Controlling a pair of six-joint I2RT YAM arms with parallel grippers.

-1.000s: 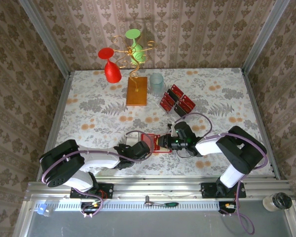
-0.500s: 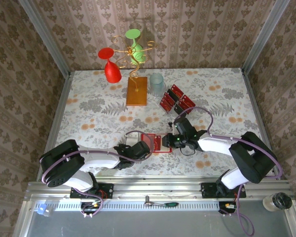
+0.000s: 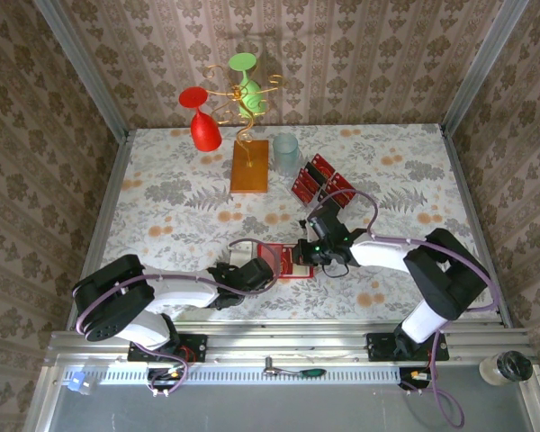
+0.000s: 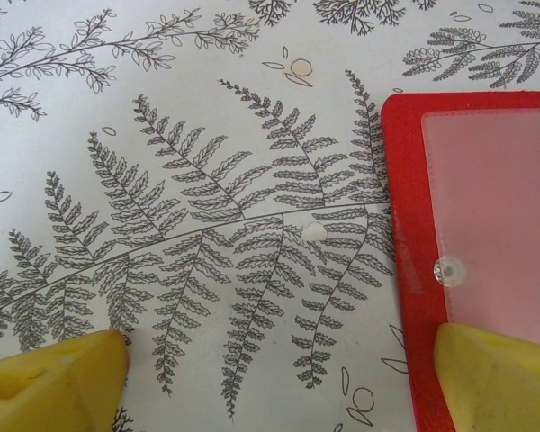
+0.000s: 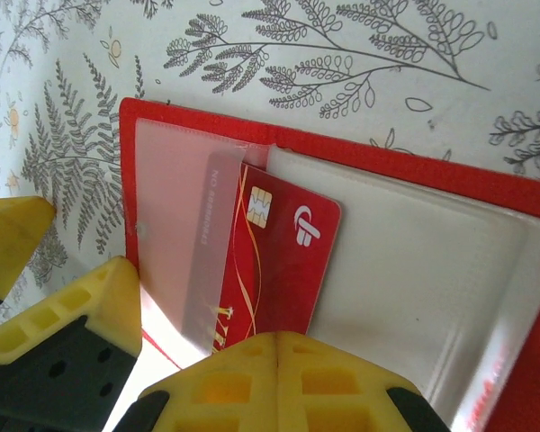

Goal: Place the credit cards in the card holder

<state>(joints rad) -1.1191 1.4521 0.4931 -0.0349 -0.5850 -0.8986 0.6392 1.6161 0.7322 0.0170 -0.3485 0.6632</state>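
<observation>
The card holder (image 5: pixel 405 165) lies open and flat on the bench (image 4: pixel 162 135), directly under both sets of jaws and in the same spot as a second ago. The left jaws have not moved. They stand wide apart with nothing between them: one yellow fingertip (image 4: pixel 495 378) rests on the holder's red border just beside the snap dot, and the other (image 4: pixel 45 378) sits on the bare cloth off the holder's edge. The right jaws were partly open a second ago and have since closed; in the right wrist view their two yellow tips meet flush along one seam. A credit card (image 5: pixel 288 270) lies just ahead of those tips, its chip end slid partway under the clear pocket flap and its near end hidden beneath the tips, so I cannot tell whether the card is nipped between them or only touched. In the top view the right wrist has shifted a little toward the left jaws since the earlier frame, and its forearm now lies flatter across the bench. The other credit cards (image 3: pixel 340 187) stand upright well beyond the right jaws, unchanged.
</observation>
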